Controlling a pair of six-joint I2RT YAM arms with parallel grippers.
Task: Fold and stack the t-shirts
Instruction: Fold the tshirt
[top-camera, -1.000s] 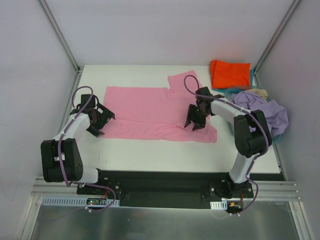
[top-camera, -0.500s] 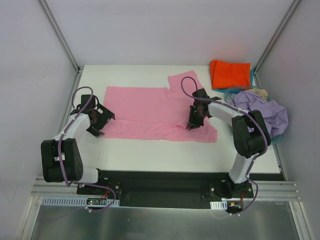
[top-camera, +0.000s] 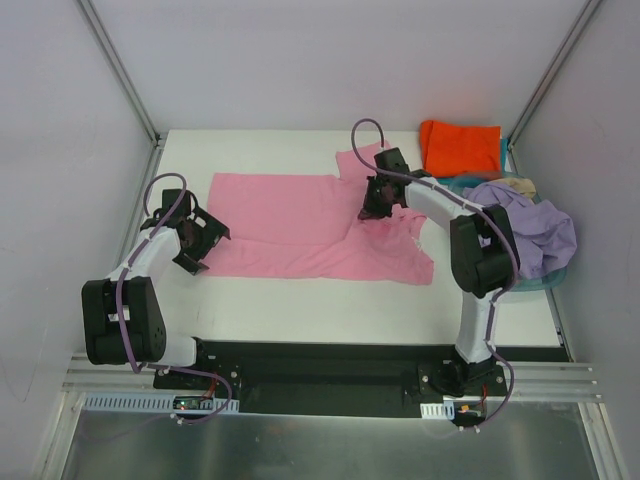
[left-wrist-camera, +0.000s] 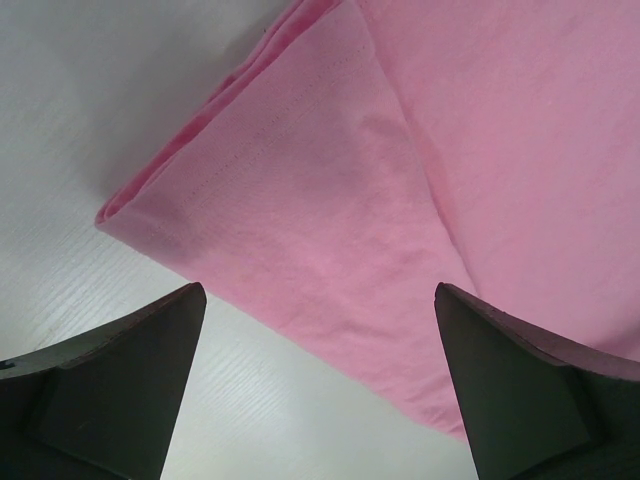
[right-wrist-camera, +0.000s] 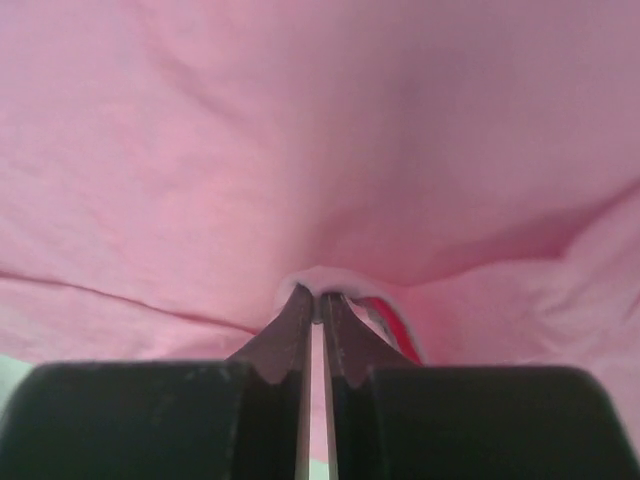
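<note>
The pink t-shirt lies spread across the middle of the table, its right part rumpled. My right gripper is shut on a fold of the pink shirt near its right side; in the right wrist view the fingertips pinch the cloth. My left gripper is open and empty at the shirt's left edge; the left wrist view shows the shirt's folded corner between the spread fingers. The orange-red shirt lies folded at the back right.
A light blue basket at the right edge holds the lavender shirt, with beige and teal cloth showing. Metal frame posts stand at the table's back corners.
My right gripper has moved toward the back and a little left, dragging the pink cloth's right part with it. The left arm has not moved.
</note>
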